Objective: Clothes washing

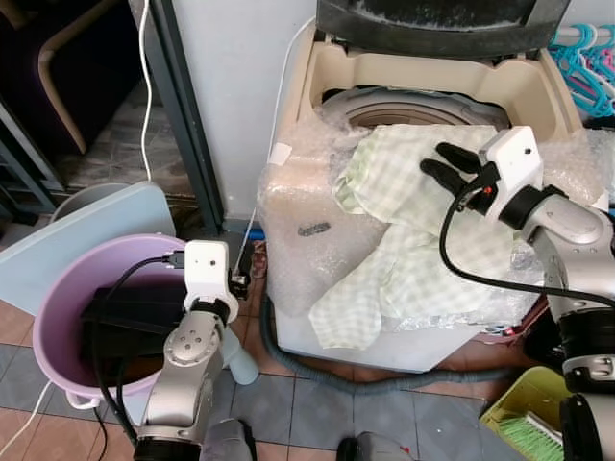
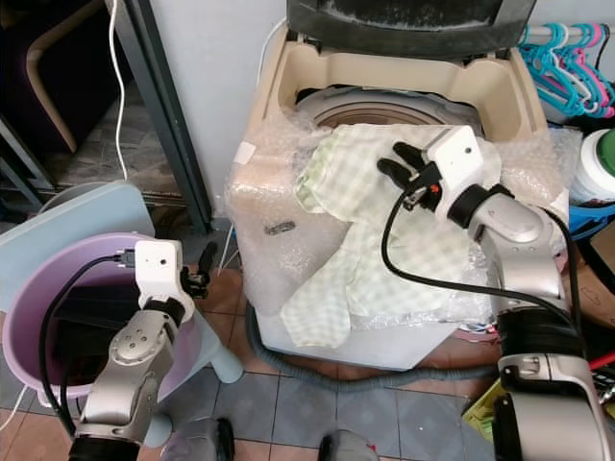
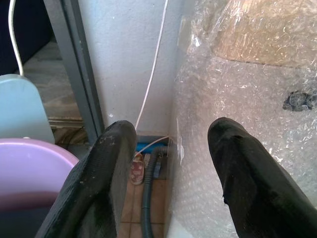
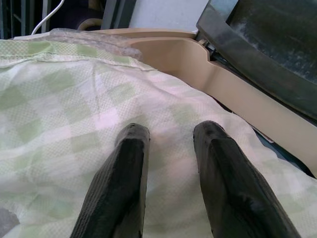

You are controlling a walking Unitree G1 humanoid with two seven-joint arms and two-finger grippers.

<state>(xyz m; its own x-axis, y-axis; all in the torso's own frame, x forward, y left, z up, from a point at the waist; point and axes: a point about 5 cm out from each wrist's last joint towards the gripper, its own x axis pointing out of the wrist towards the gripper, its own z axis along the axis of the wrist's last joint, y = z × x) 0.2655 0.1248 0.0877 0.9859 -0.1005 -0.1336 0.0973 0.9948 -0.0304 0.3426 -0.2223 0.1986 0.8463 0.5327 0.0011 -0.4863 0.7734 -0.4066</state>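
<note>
A green-and-white checked cloth (image 1: 413,240) lies draped over the front rim of the beige top-loading washing machine (image 1: 538,91), which is wrapped in bubble wrap and has its lid up. One end of the cloth lies at the drum opening (image 1: 413,106); the rest hangs down the front. My right gripper (image 1: 437,158) hovers just over the cloth near the opening, open, with nothing between its fingers (image 4: 131,148). My left gripper (image 1: 237,280) is low beside the purple basin (image 1: 58,317), open and empty, pointing at the gap between the wall and the machine. Dark laundry (image 1: 125,317) lies in the basin.
A grey drain hose (image 1: 317,375) runs along the tiled floor under the machine. A white cable (image 3: 151,74) hangs down the wall. Coloured hangers (image 1: 586,67) are at the back right, a yellow-green dustpan (image 1: 528,403) at the front right, and a pale blue board (image 1: 86,230) behind the basin.
</note>
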